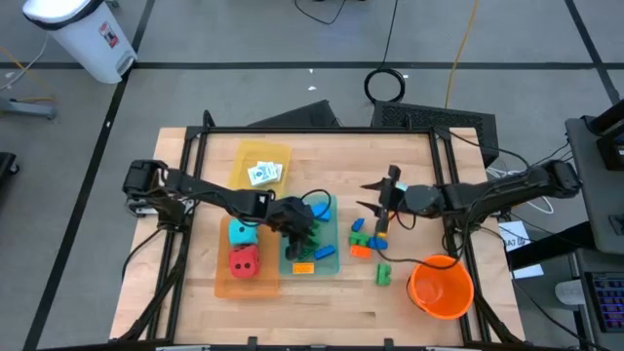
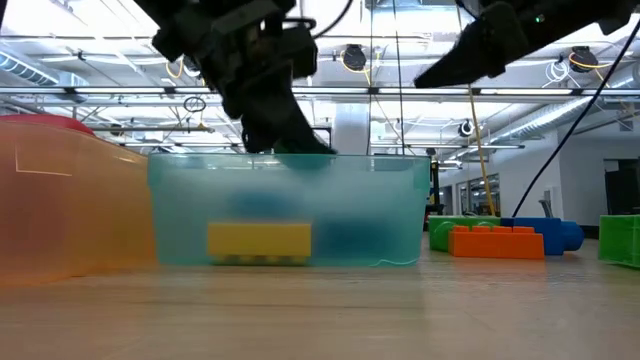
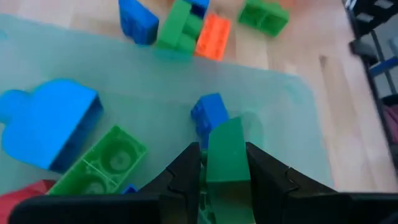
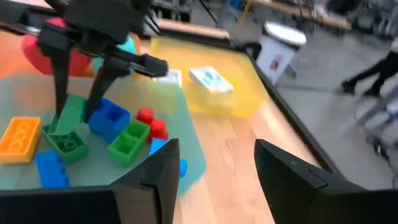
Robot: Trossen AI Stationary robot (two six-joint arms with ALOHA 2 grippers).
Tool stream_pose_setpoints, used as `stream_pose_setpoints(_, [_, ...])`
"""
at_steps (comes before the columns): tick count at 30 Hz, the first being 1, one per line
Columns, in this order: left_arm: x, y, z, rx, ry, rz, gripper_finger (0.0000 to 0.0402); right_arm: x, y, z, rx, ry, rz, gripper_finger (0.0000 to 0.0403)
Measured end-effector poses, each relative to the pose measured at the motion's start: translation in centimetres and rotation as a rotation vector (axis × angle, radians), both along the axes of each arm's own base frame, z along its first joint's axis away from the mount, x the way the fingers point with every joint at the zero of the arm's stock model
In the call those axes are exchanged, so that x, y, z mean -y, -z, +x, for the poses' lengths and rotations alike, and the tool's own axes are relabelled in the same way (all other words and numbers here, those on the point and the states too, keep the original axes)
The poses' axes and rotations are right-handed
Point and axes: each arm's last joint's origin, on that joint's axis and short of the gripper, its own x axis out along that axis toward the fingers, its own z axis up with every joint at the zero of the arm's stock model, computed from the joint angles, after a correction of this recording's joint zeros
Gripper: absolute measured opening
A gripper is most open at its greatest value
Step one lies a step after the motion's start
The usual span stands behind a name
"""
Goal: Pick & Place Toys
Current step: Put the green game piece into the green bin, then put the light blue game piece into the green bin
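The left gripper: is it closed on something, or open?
Closed on a brick. The left gripper clamps a flat green plastic brick between both fingers, inside the translucent teal tray.

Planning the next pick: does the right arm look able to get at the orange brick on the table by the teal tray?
Probably yes: the right claw is open and empty well above and to one side of the orange brick, with nothing covering it.

Wooden table (image 1: 312, 292) on a grey floor (image 1: 244, 39) marked with dark lines, a white bin (image 1: 83, 34) near one corner, a coiled black cable (image 1: 387, 85) behind. Beyond, ceiling trusses (image 2: 90, 95) with round lamps (image 2: 355, 57)
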Motion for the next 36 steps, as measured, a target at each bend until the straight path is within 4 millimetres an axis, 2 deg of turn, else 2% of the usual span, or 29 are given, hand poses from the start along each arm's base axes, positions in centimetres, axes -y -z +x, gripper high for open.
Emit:
stream_pose_setpoints(8, [-0.4,1.8,0.5,-0.053,-0.014,-0.003,0.0109,2.0,1.4,-2.0,-0.147,0.190,0.192,0.0180])
stream_pose_setpoints(13, [-0.5,1.8,0.8,-0.031,-0.053,0.031,0.0215,3.8,3.1,-4.1,-0.330,0.396,0.299,0.0195])
stream_pose_setpoints(16, [-0.6,1.8,0.8,-0.025,-0.065,0.038,0.0271,5.1,3.8,-4.8,-0.382,0.531,0.358,0.0214])
stream_pose_setpoints(22, [-0.6,1.5,1.1,0.017,-0.063,0.042,0.0340,7.5,4.9,-5.8,-0.470,0.748,0.421,0.0250])
stream_pose_setpoints(25, [-0.6,1.5,1.1,0.025,-0.063,0.042,0.0356,8.3,6.1,-6.4,-0.535,0.800,0.462,0.0252])
stream_pose_setpoints(30, [-0.6,1.5,1.1,0.025,-0.062,0.043,0.0364,8.9,8.4,-7.3,-0.621,0.734,0.574,0.0242])
stream_pose_setpoints(36, [-0.6,1.4,1.2,0.036,-0.063,0.042,0.0365,9.5,9.0,-7.5,-0.602,0.693,0.582,0.0224])
